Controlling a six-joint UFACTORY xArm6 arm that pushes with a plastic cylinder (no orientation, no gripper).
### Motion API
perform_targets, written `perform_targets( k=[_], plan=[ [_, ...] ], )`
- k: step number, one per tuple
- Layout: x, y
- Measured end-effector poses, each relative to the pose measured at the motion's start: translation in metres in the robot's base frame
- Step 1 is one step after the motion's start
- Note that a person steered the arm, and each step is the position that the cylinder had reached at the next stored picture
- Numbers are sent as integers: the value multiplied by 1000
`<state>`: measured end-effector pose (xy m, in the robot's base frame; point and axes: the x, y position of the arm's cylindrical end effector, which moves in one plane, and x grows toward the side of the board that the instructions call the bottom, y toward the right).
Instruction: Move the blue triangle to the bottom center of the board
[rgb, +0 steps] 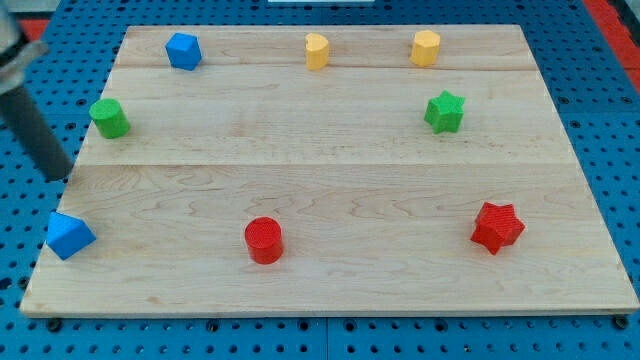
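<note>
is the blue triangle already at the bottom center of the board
No, the blue triangle sits at the board's bottom-left edge, left of the red cylinder.

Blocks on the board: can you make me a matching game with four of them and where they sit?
Things:
1. blue triangle
2. red star
3. green star
4. red cylinder

Places:
A. the view's right, upper half
B. bottom edge, left of centre
C. bottom left corner, below my tip
D. bottom right

Pairs: 1-C, 2-D, 3-A, 4-B
</note>
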<state>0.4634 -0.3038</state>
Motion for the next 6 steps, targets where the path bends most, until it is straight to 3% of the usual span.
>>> perform_targets(
  k=[3,5,6],
  plan=[
    [99,10],
    [61,37],
    [54,113]
  ],
)
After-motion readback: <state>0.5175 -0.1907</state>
